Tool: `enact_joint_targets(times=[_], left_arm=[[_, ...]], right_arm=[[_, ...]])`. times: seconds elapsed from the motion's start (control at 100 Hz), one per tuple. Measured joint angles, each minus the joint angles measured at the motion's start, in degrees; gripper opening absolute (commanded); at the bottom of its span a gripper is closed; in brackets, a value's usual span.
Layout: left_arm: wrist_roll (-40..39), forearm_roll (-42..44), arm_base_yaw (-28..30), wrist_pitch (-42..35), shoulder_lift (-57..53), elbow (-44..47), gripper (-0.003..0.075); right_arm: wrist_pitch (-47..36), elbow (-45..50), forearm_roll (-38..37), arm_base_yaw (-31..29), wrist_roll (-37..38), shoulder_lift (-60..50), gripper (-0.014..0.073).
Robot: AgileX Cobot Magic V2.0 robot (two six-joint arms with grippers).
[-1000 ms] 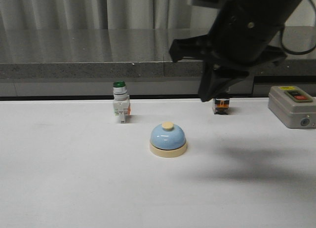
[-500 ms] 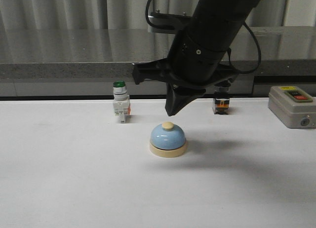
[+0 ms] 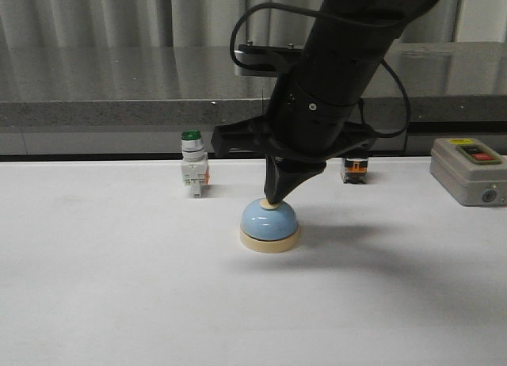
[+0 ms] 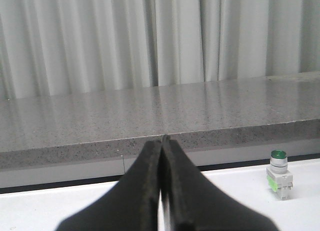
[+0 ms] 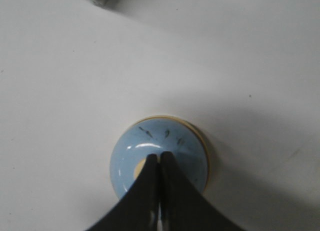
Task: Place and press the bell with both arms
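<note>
Both claws are closed; the right claw (image 3: 272, 198) tip touches the bell (image 3: 269, 225) button.

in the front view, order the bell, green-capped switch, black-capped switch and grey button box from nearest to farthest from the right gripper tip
1. The bell: directly under the right gripper, whose closed tip meets its button.
2. The green-capped switch to the left and the black-capped switch to the right, both farther back: too close to call.
3. The grey button box: far right edge of the table.
</note>
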Motion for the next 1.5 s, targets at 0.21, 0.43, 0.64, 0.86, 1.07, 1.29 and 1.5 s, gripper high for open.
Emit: enact_joint_targets(times=[0.21, 0.43, 0.64, 0.86, 1.07, 1.29, 1.5], left_arm=[[0.0, 0.0, 0.0, 0.0, 0.0, 0.0, -0.0021], [0.0, 0.0, 0.0, 0.0, 0.0, 0.0, -0.0021], [0.0, 0.0, 0.0, 0.0, 0.0, 0.0, -0.0021], [0.0, 0.0, 0.0, 0.0, 0.0, 0.0, -0.0021], [0.0, 0.0, 0.0, 0.0, 0.0, 0.0, -0.0021], [0.0, 0.0, 0.0, 0.0, 0.0, 0.0, -0.0021], [0.0, 0.0, 0.0, 0.0, 0.0, 0.0, -0.0021]], right_arm=[[-0.3, -0.2, 0.0, 0.0, 0.0, 0.1, -0.0064], [1.6, -0.2, 0.0, 0.0, 0.0, -1.4, -0.0064], [1.9, -0.2, -2.7, -0.3, 0.0, -8.6, -0.0064], [2.3, 0.4, -4.7, -3.5, 0.0, -15.5, -0.0064], [2.4, 5.0, -5.1, -9.0, -0.1, -22.8, -0.0064], [1.7, 14.5, -6.6, -16.3, -0.1, -32.7, -0.0064], [-0.4, 23.6, -7.1, -23.4, -0.1, -44.4, -0.0064]])
